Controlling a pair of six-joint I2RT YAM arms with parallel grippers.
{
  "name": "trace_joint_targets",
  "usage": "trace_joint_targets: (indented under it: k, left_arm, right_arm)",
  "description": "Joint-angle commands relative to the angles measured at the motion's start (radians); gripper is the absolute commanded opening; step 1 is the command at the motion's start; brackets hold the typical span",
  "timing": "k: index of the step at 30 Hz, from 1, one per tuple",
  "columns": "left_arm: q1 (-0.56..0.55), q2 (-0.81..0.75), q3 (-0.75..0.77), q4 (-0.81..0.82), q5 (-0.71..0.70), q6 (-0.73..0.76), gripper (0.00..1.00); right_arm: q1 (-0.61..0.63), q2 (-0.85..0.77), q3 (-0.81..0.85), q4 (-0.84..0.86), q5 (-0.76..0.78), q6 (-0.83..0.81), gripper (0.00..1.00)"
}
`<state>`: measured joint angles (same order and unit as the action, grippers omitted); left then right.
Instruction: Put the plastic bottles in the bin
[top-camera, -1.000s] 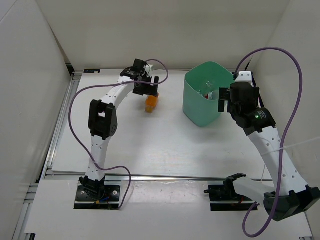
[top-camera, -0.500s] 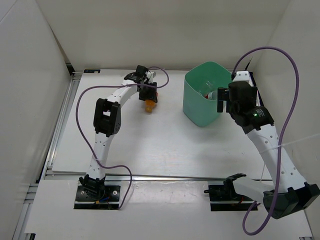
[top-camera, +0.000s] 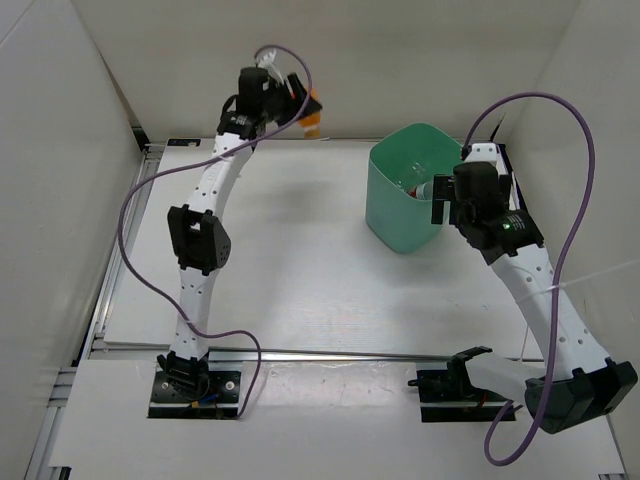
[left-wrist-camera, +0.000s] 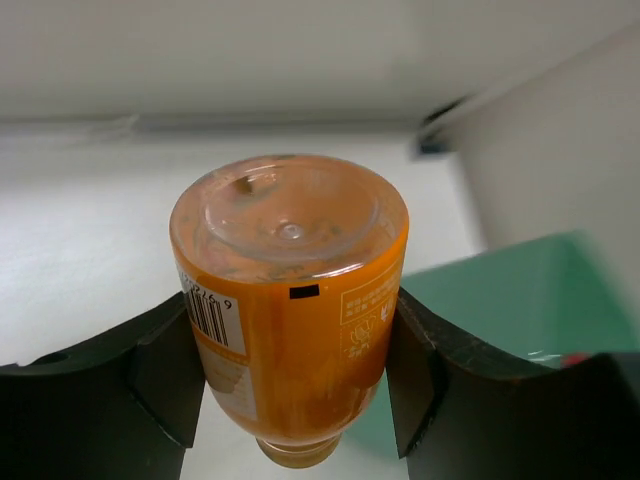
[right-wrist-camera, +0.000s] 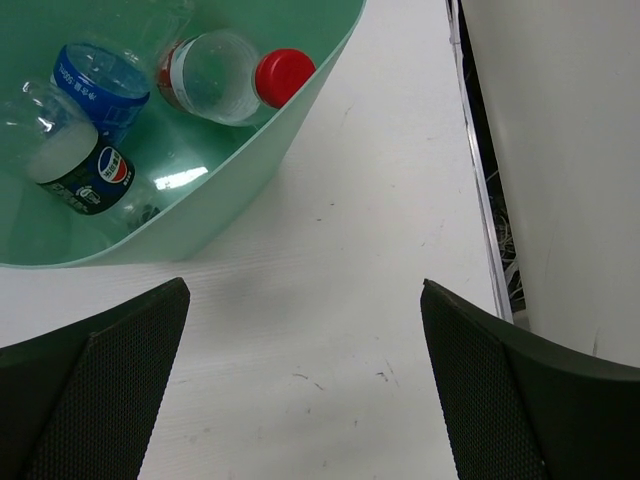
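My left gripper (left-wrist-camera: 295, 370) is shut on the orange bottle (left-wrist-camera: 290, 300), its flat base toward the camera and its neck pointing down. From above, that bottle (top-camera: 313, 112) hangs high over the table's far edge, left of the mint-green bin (top-camera: 405, 215). Inside the bin (right-wrist-camera: 215, 215) lie three bottles: a red-capped clear one (right-wrist-camera: 230, 78), a blue-labelled one (right-wrist-camera: 100, 85) and one with a dark label (right-wrist-camera: 75, 170). My right gripper (right-wrist-camera: 300, 385) stands open over bare table just right of the bin, nothing between its fingers (right-wrist-camera: 95, 385). From above, the right gripper (top-camera: 445, 197) sits at the bin's right wall.
White walls (top-camera: 330, 60) close in the table at the back and both sides. A metal rail (right-wrist-camera: 480, 190) runs along the table's right edge beside the right gripper. Purple cables (top-camera: 585, 200) loop from both arms.
The left gripper closed on the orange bottle lying on the table and lifted it up and back toward the far wall. The right arm has barely moved.
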<state>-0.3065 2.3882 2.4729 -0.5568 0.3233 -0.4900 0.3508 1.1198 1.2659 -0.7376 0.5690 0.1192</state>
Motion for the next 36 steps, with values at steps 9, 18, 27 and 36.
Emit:
trace_joint_targets:
  k: [9,18,27,36]
  left_arm:
    - [-0.186,-0.123,0.032,0.691,0.013,-0.586,0.42]
    - [-0.301,-0.018,0.024,0.730,0.152,-0.667,0.42]
    - [-0.312,0.006,-0.054,0.617,0.299,-0.538,1.00]
    - [-0.300,-0.101,-0.094,0.539,0.235,-0.383,1.00]
  right_arm:
    - [-0.003,-0.040,-0.016,-0.043,0.106,0.097,1.00]
    - [-0.003,-0.069,-0.016,-0.126,0.227,0.186,1.00]
    - [-0.003,-0.069,0.004,-0.137,0.216,0.217,1.00]
    - [-0.003,-0.087,0.027,-0.204,0.238,0.358,1.00]
